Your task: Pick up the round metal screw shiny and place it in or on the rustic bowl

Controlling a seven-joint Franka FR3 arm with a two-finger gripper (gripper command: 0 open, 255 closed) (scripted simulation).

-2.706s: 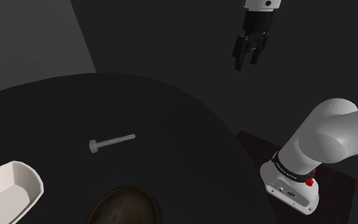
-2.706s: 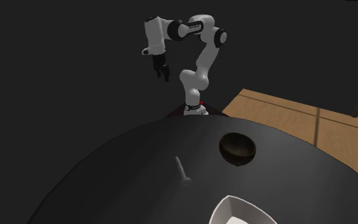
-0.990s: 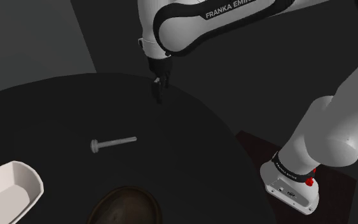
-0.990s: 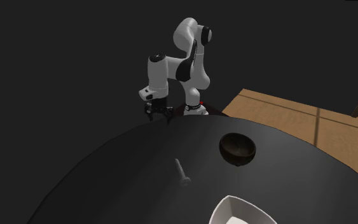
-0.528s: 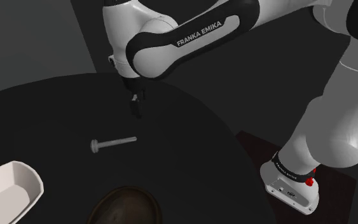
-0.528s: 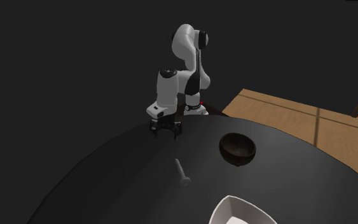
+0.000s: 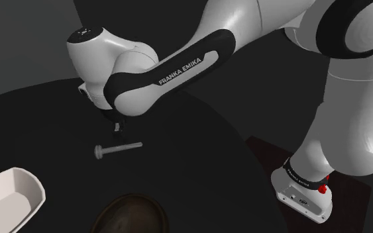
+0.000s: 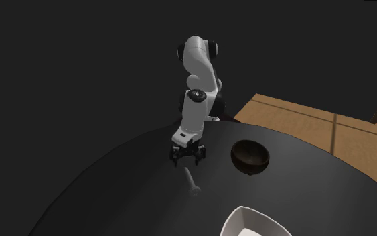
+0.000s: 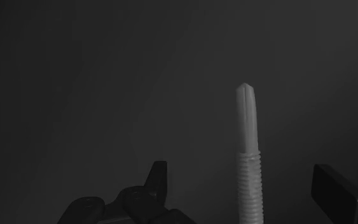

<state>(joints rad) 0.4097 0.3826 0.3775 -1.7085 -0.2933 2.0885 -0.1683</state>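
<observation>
Dark and round, the black surface (image 7: 198, 152) carries everything, with grey walls behind it. On it a slim grey metal screw with a round flat head (image 7: 116, 149) lies flat. It is well apart from the dark brown round bowl (image 8: 250, 166) and from a white oblong dish (image 7: 29, 182).

Its long axis runs nearly across the shoulder view, with the head toward that view's left and the pointed tip toward the right and slightly up. In the second exterior view the tip points away, toward the arm's stand.

The black two-finger end effector (image 8: 188, 157) hovers low over the tip end with its fingers spread. In the wrist view the shaft passes between them, touching neither, so nothing is gripped.

My main worry is where the fingers would close. So near the tip, the heavier head could swing down and pivot the screw out of the grip. The shaft is thin and round, so it may also roll or squirt aside if one finger touches first. Descending too far would drive the fingertips into the surface.
</observation>
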